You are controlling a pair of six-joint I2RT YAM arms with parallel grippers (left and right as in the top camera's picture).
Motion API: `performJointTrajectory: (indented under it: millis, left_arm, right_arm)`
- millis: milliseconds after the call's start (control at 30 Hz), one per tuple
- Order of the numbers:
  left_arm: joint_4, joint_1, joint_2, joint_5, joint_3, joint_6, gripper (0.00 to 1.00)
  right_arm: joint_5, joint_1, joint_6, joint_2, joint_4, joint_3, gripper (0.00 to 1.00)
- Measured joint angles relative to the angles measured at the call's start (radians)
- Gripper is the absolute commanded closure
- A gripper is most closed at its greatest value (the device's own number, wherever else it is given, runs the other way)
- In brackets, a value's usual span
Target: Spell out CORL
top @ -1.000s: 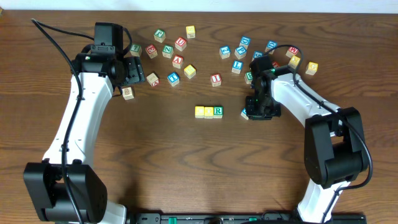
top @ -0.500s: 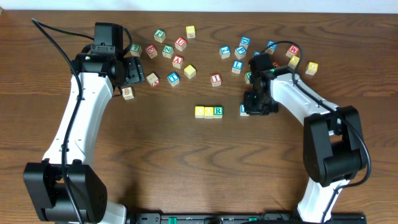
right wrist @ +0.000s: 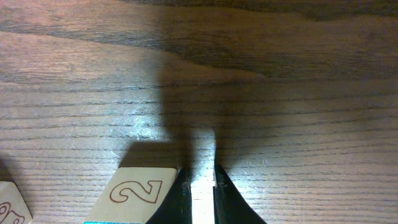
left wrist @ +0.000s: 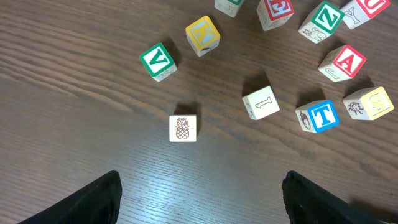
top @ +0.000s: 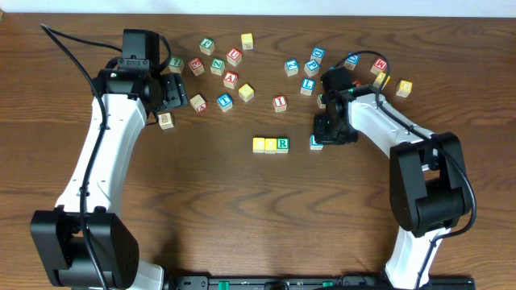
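L cube [top: 314, 143] at 3 o'clock of the R cube [top: 282, 144], apart. Right gripper [right wrist: 202, 186] nearly closed alongside, grip unclear. Risks a skewed push, jolting the R cube.

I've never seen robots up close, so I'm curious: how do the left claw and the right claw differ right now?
The left claw has its fingers spread wide; on the right claw they sit close together. The left claw hangs over bare wood near a pineapple cube, touching no cube; the right claw is right beside a cube marked 2. Both have dark fingers and point down at the table.
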Motion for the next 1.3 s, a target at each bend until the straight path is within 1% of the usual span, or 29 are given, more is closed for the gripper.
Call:
performJointTrajectory:
  millis: [767,1300]
  left_arm:
    - [0.0,0.0,0.0,0.0,0.0,0.0,0.18]
    - [0.0,0.0,0.0,0.0,0.0,0.0,0.18]
  right_arm:
    - [-0.03,0.0,-0.002,0.022,-0.007,0.037,0.92]
    - [-0.089,0.002,-0.054,0.025,0.008,0.038,0.92]
